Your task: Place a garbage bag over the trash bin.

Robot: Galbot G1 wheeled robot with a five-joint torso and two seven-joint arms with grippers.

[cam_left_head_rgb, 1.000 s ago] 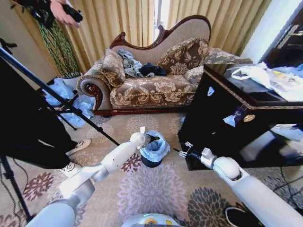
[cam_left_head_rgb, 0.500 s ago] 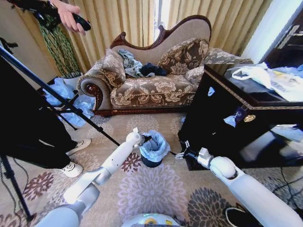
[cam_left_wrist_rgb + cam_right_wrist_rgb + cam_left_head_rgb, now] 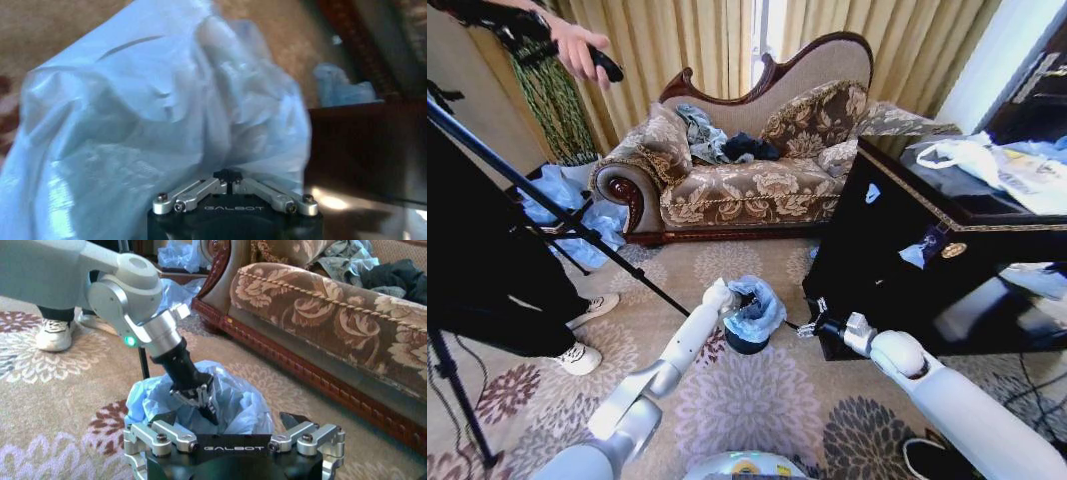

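The small black trash bin [image 3: 745,344] stands on the patterned carpet in front of the sofa. A pale blue garbage bag [image 3: 756,312] sits crumpled over its top, one flap sticking up at the back. My left gripper [image 3: 730,303] points down at the bag's left side. In the right wrist view the left gripper [image 3: 203,407] has its fingers together in the plastic [image 3: 240,407]. The left wrist view shows the shut fingers [image 3: 230,174] against the bag [image 3: 167,125]. My right gripper [image 3: 805,328] hovers open just right of the bin, fingers spread wide [image 3: 229,420].
A large glossy black cabinet [image 3: 927,265] stands close on the right, with a white plastic bag [image 3: 982,160] on top. The sofa [image 3: 747,185] is behind the bin. A tripod leg [image 3: 557,215], a person's shoes [image 3: 585,357] and a heap of blue plastic [image 3: 567,205] lie to the left.
My left gripper has dropped from the bag's top rim to its left side, and the bag's top has bunched up. The right gripper moved slightly closer to the bin.
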